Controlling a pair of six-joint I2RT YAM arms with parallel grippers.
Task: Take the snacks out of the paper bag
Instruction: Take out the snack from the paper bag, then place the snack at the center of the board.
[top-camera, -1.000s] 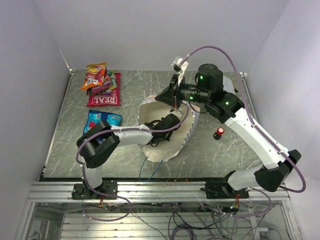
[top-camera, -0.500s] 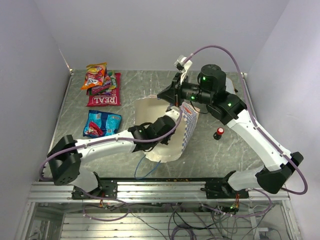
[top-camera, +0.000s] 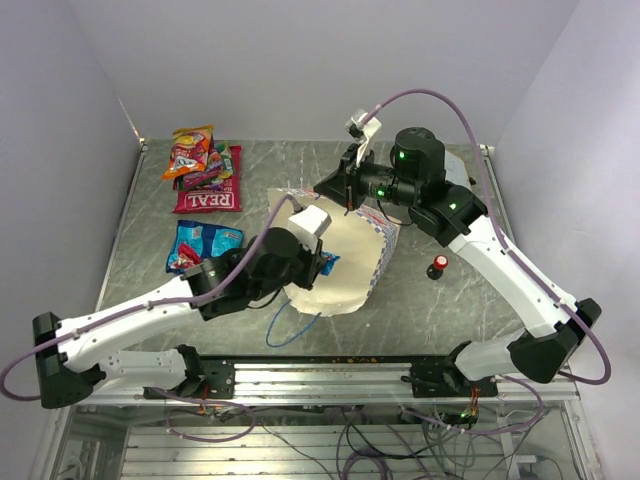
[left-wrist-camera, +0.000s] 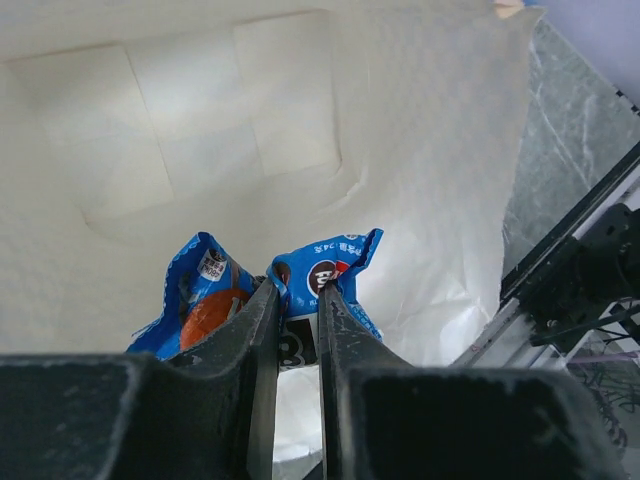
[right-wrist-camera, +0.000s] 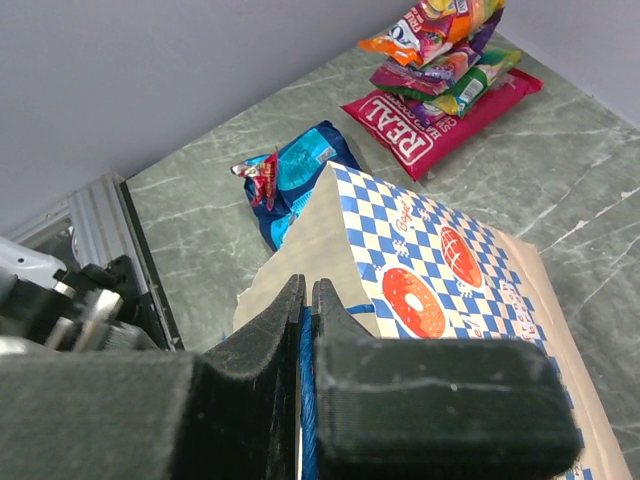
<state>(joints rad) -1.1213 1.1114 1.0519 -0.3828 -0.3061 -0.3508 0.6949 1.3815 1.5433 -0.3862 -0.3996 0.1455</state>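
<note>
The paper bag (top-camera: 350, 262) lies mid-table with its cream inside showing. In the right wrist view its checkered outside (right-wrist-camera: 440, 250) shows. My right gripper (top-camera: 346, 196) is shut on the bag's blue cord handle (right-wrist-camera: 305, 400) and holds the far rim up. My left gripper (top-camera: 318, 262) is at the bag's mouth, shut on a blue candy bag (top-camera: 329, 263). In the left wrist view the blue candy bag (left-wrist-camera: 325, 270) is pinched between the fingers, in front of the cream lining (left-wrist-camera: 250, 120). Other snacks lie at the far left: an orange packet (top-camera: 190, 150), pink-purple bags (top-camera: 212, 166), the red "REAL" packet (top-camera: 208, 196) and blue candy bags (top-camera: 203, 247).
A small red-and-black knob (top-camera: 438, 266) stands on the table to the right of the bag. The bag's other blue cord handle (top-camera: 290, 325) trails toward the near edge. Walls close the table on the left, the back and the right.
My left arm has risen up out of the bag, bringing a blue candy bag with it. The paper bag is still held up and open. My right gripper has stayed on the handle.
</note>
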